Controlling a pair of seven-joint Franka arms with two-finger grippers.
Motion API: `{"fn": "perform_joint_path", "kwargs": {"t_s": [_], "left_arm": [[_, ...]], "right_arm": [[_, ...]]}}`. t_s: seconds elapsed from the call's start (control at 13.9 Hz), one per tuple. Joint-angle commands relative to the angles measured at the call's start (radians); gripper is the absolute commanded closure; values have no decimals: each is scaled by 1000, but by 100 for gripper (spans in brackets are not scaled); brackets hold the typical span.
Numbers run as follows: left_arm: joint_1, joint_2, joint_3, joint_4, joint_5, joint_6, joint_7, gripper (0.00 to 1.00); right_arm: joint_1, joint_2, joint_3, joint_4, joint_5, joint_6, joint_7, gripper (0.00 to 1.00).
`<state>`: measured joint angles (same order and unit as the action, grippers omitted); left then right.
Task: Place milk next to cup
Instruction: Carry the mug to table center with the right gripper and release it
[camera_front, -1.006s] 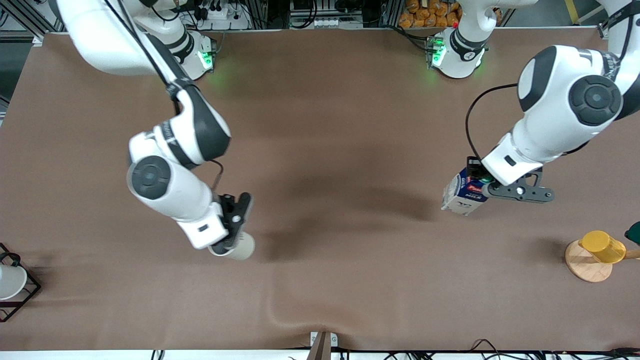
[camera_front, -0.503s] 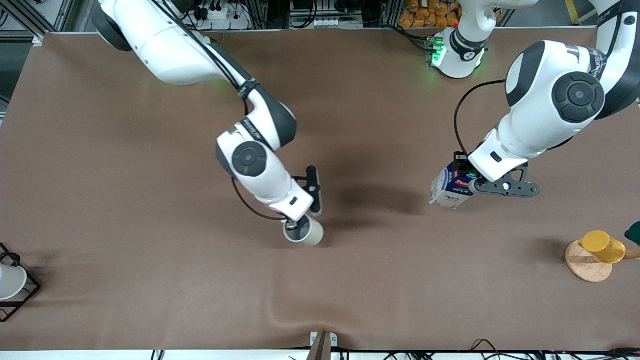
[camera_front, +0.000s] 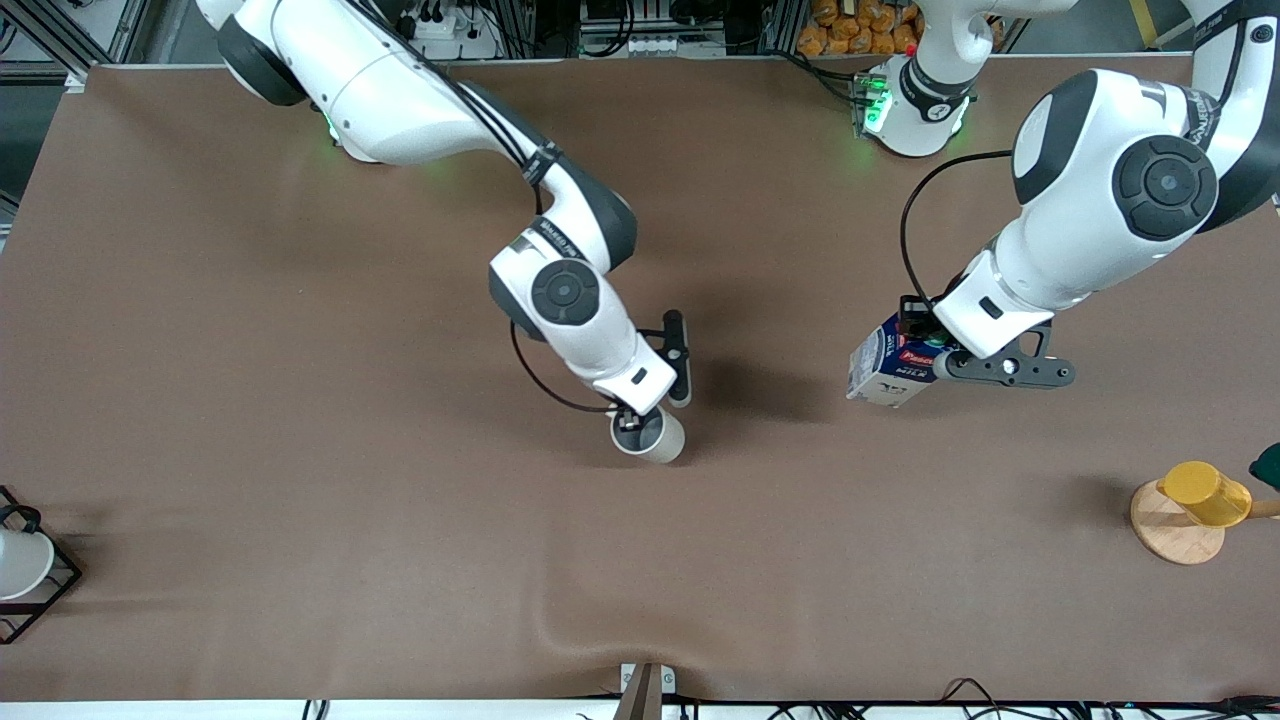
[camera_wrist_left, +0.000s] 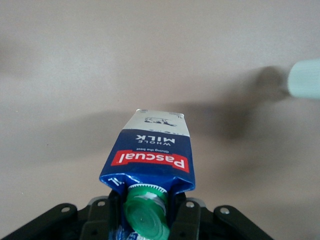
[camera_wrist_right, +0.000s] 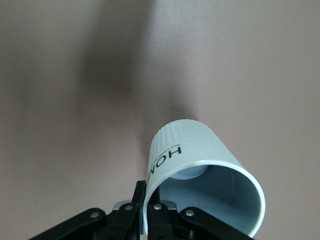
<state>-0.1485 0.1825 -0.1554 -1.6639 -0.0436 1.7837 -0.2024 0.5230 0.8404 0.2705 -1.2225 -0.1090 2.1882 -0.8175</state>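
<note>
The right gripper (camera_front: 637, 420) reached to mid-worktop (camera_front: 300, 400), its fingers pinching the rim of the cup (camera_front: 652, 436), which hung below them. The left gripper (camera_front: 925, 345) angled over the worktop, fingers clamped on the milk (camera_front: 885, 362) at its capped top, the carton tilted beneath them.
</note>
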Motion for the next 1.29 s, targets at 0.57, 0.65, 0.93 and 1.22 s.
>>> {"fn": "perform_joint_path", "kwargs": {"t_s": [0.57,0.65,0.93,1.22], "left_arm": [[-104,37,-12,52,-21,-21,-216,78],[-115,41,-12,52,-19,-21,-244,78],[-169,55,-12,52,-16,-21,-314,78],[-256,107,-10,93,-1,-20,-402,78]], "right_arm": [[83,46,-40,1,-24,73,152,10],[81,46,-40,0,-24,84,150,0],[65,23,-37,1,-9,74,156,0],[10,-61,-30,0,-3,-19,155,0]]}}
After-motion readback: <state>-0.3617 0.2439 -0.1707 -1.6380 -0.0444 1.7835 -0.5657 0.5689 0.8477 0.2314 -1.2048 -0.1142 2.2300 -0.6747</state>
